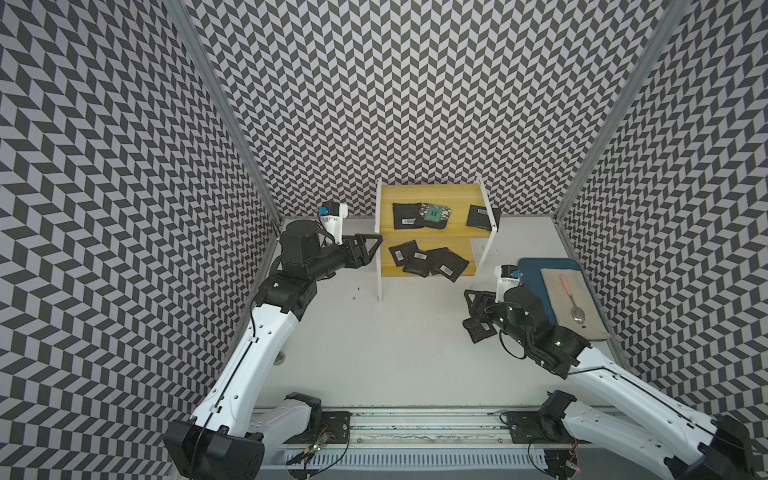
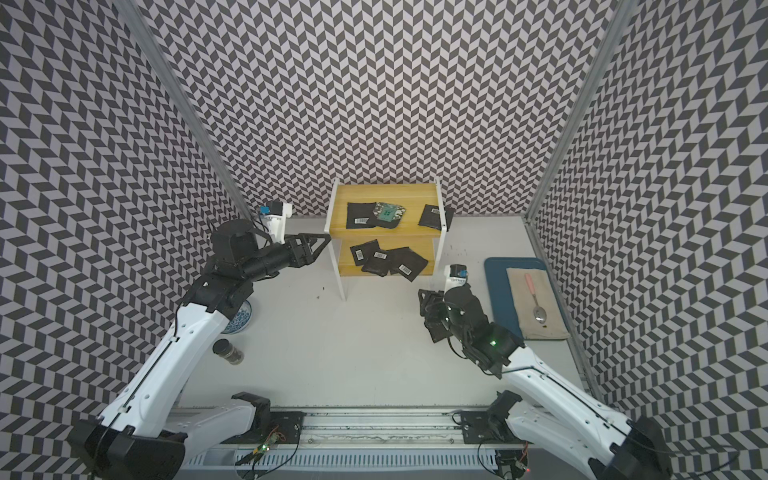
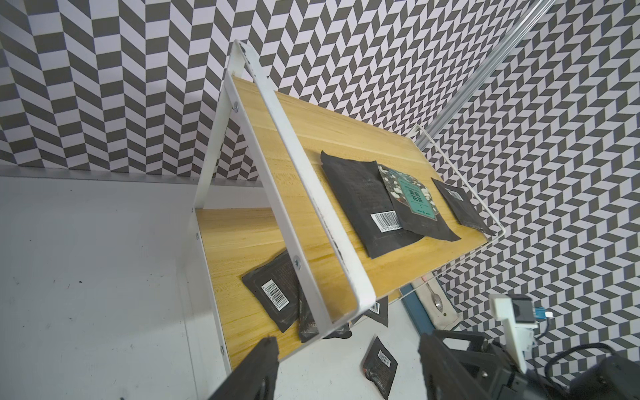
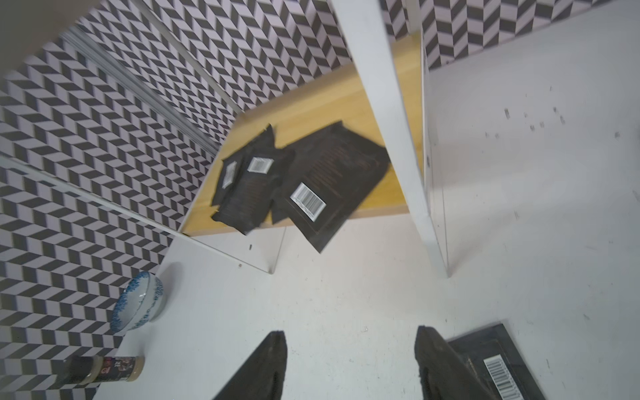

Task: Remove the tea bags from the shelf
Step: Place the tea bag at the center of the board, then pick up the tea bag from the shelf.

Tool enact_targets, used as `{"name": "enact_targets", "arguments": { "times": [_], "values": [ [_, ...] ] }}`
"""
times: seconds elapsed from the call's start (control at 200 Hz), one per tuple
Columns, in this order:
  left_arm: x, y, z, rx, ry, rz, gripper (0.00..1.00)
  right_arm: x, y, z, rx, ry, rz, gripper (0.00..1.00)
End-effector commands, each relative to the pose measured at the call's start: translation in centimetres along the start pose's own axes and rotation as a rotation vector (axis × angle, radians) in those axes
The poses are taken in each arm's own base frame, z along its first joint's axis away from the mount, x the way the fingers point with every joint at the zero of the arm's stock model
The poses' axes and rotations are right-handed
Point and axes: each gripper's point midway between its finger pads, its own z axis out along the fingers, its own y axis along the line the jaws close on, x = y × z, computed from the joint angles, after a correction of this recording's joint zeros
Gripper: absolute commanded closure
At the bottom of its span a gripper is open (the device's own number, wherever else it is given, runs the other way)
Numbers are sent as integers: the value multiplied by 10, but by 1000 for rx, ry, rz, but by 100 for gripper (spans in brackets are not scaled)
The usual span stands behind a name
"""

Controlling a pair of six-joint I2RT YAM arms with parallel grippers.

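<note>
The shelf (image 1: 432, 195) has two yellow boards in a white frame. On its upper board lie two black tea bags (image 1: 405, 216) and one with a green patterned face (image 1: 434, 214). Four black tea bags (image 1: 417, 262) overlap on the lower board, and one (image 1: 446, 266) hangs over the front edge. My left gripper (image 1: 376, 245) is open at the shelf's left frame, higher than the lower board (image 3: 249, 242). My right gripper (image 4: 349, 332) is open and empty over the table, in front of the shelf's right end. A tea bag (image 4: 498, 367) lies flat on the table beside one finger.
A blue tray (image 1: 532, 274) at the right holds a beige cloth (image 1: 590, 307) and a pink-handled spoon (image 1: 571, 299). A blue-white bowl (image 2: 239, 320) and a standing spice jar (image 2: 228, 351) sit under the left arm. Patterned walls close in three sides.
</note>
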Motion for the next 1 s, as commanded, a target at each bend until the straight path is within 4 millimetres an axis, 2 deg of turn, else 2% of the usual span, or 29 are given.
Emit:
{"name": "enact_targets", "arguments": {
  "times": [0.0, 0.11, 0.21, 0.411, 0.596, 0.666, 0.786, 0.876, 0.991],
  "values": [
    [-21, -11, -3, 22, -51, 33, 32, -44, 29, -24, -101, -74, -11, 34],
    [-25, -10, 0, 13, -53, 33, 32, -76, 44, -37, -146, -105, -5, 33],
    [-28, -3, 6, -17, -43, 29, 33, -103, 45, -44, -164, -133, 13, 34],
    [-30, 5, 21, -32, -21, 35, 43, -159, 30, -48, -155, -175, 57, 34],
    [-23, 13, 23, -58, -9, 34, 48, -202, 13, -45, -180, -189, 133, 35],
    [-22, 14, 22, -59, -11, 34, 50, -212, 10, -40, -210, -190, 171, 36],
    [-23, 14, 20, -64, -14, 33, 52, -215, -1, -27, -321, -162, 286, 39],
    [-22, 14, 20, -61, -9, 56, 52, -213, 0, -19, -437, -128, 329, 41],
    [-21, 13, 19, -54, -9, 54, 53, -217, 1, -16, -473, -132, 354, 40]
  ]
}}
